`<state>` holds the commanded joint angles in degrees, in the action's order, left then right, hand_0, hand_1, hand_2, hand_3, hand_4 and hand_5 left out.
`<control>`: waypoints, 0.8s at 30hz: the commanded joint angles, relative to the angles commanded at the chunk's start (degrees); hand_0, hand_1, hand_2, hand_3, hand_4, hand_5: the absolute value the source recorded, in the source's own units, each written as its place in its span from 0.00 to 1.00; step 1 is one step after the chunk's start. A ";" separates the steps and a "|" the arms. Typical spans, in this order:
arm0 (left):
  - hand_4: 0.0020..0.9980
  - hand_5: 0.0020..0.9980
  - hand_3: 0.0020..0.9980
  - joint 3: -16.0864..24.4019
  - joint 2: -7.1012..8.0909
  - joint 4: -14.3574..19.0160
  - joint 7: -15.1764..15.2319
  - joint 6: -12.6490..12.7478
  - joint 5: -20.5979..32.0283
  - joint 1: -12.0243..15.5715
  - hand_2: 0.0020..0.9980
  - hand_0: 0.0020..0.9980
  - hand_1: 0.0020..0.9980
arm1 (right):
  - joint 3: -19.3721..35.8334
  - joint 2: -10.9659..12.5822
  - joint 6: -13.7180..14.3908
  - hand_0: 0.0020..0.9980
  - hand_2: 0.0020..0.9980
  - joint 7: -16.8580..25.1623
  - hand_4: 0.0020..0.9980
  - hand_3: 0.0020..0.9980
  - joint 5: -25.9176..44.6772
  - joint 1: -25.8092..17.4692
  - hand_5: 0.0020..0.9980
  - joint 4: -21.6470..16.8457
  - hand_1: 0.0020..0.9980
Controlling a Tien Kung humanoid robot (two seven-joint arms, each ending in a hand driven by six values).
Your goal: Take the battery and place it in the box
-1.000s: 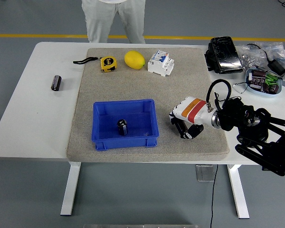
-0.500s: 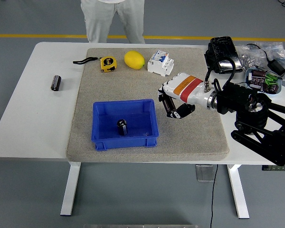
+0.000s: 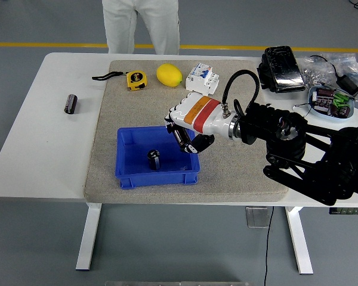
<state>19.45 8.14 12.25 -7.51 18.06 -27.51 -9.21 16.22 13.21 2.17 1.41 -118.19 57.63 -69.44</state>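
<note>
Reaching in from the right, my right hand [image 3: 185, 132] hangs over the right-hand part of the blue box [image 3: 129, 176], its white back turned up and its dark fingers [image 3: 180, 139] curled downward under the palm; I see a dark battery clamped in them, though the palm hides part of the hollow. One battery [image 3: 153, 159] stands inside the box, near the middle of its floor, just left of my fingertips and apart from them. A second battery [image 3: 70, 103] lies on the bare white table [image 3: 36, 149], well apart from the box and off the grey mat [image 3: 250, 167] on its left side. My left arm is not in view. I judge the step in hand to sit at the box: the hand holds a battery over it, and one cell is already where the task wants it. If the outlying cell is the next job, it sits far across the table from this hand, past the box, so the reach would need to clear the box wall and the fingers would have to spread before closing round the cylinder. A person [image 3: 140, 24] stands at the far side, hands out of the picture, and the tape measure [image 3: 135, 80], lemon [image 3: 169, 75] and breaker [image 3: 201, 78] line the mat's far edge.
</note>
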 joint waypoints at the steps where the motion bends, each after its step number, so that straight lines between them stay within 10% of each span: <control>1: 0.63 0.47 0.61 -0.02 0.03 0.01 0.06 0.03 0.03 0.00 0.78 0.74 0.72 | -0.26 -0.12 -0.13 0.53 0.69 -0.02 0.78 0.64 0.06 0.01 0.23 0.31 0.56; 5: 0.63 0.47 0.61 0.20 0.08 0.00 0.03 0.08 -0.38 -0.01 0.78 0.74 0.72 | -0.76 -0.20 0.76 0.53 0.69 0.13 0.78 0.64 0.57 0.06 0.23 0.80 0.56; 6: 0.63 0.47 0.61 0.29 0.09 0.01 -0.02 0.08 -0.55 -0.01 0.77 0.74 0.72 | -0.84 -0.19 1.51 0.59 0.77 0.28 0.87 0.91 1.08 0.05 0.28 0.90 0.64; 24: 0.63 0.47 0.61 0.32 -0.08 -0.07 -0.12 0.13 -0.45 0.00 0.77 0.74 0.72 | -0.57 -0.29 2.68 0.63 0.79 0.50 0.88 0.93 1.87 0.11 0.30 1.03 0.67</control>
<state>19.77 8.06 12.18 -7.63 18.19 -27.96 -9.21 15.65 12.92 4.85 1.91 -116.32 57.73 -68.41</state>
